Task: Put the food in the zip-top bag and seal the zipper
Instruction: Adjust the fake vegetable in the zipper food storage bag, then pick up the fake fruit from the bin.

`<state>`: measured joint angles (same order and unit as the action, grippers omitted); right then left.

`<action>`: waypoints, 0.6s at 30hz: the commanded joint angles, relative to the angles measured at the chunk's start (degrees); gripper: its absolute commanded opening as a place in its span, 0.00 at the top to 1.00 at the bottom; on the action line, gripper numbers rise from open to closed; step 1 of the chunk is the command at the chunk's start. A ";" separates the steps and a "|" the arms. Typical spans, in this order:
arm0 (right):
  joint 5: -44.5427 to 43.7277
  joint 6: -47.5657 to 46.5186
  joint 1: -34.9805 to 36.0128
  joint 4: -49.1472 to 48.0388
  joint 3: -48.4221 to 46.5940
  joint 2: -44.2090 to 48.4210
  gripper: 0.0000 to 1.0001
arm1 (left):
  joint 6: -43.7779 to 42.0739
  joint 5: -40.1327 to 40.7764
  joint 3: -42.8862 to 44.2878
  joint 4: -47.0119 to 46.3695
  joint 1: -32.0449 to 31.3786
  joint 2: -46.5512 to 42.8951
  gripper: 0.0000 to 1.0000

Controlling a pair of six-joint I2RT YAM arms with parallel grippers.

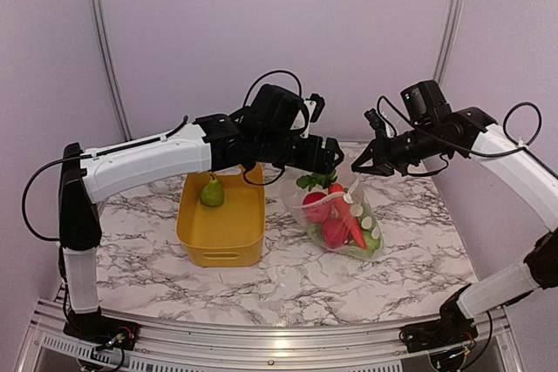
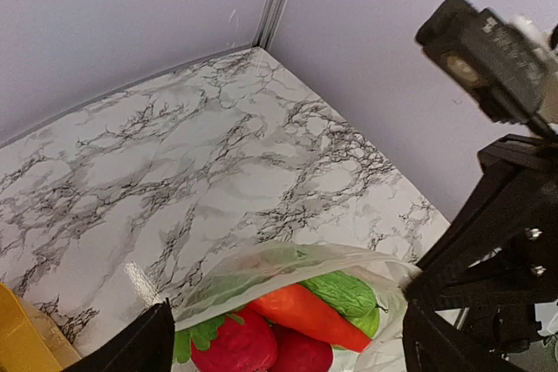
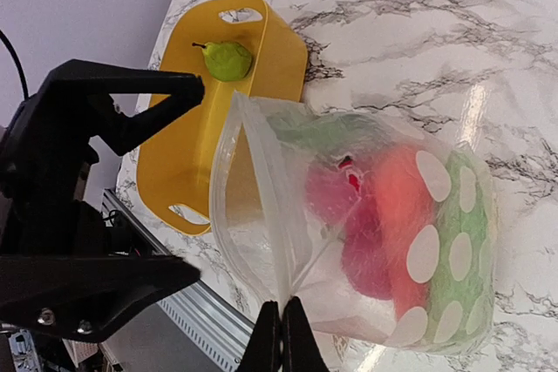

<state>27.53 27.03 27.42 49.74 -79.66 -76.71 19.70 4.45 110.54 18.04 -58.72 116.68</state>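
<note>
While the right fingers (image 3: 270,348) are pressed together on the mouth edge of the zip-top bag (image 3: 425,254), pinching it by the zipper (image 3: 261,180) at one end, the left fingers (image 2: 131,350) stand wide apart above the bag's mouth with nothing between them. The bag lies on the marbled surface (image 1: 288,276) just to the right of the yellow bin (image 1: 218,246), not touching it. Its upper rim is lifted toward the two arms, and its mouth gapes open, the zipper not closed. Inside the bag, packed close together, are an orange-red carrot (image 2: 305,313), rounded red pieces (image 2: 235,346) and a green leafy piece (image 2: 340,294); white dots printed on the clear plastic partly cover them in the right wrist view. One green pear (image 1: 212,191) sits alone in the far end of the bin, apart from the bag. From above, the tips of the two arms are close to each other over the bag's far end, the left arm reaching across above the bin.
</note>
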 commanded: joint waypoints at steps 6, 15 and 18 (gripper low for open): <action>-1.34 -1.43 -0.52 -2.49 -0.87 1.21 1.00 | 3.15 3.95 -2.80 1.52 0.82 -9.36 0.01; -1.88 -1.29 -0.62 -3.45 -0.68 0.97 1.00 | 6.67 14.86 -22.39 1.77 9.18 -24.12 0.02; -1.43 -1.06 -0.61 -3.85 -0.64 0.65 1.00 | 7.63 16.83 -25.16 6.73 12.46 -25.74 0.10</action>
<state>26.02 26.28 27.09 49.06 -79.61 -76.71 25.54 16.34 88.31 18.31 -49.74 93.78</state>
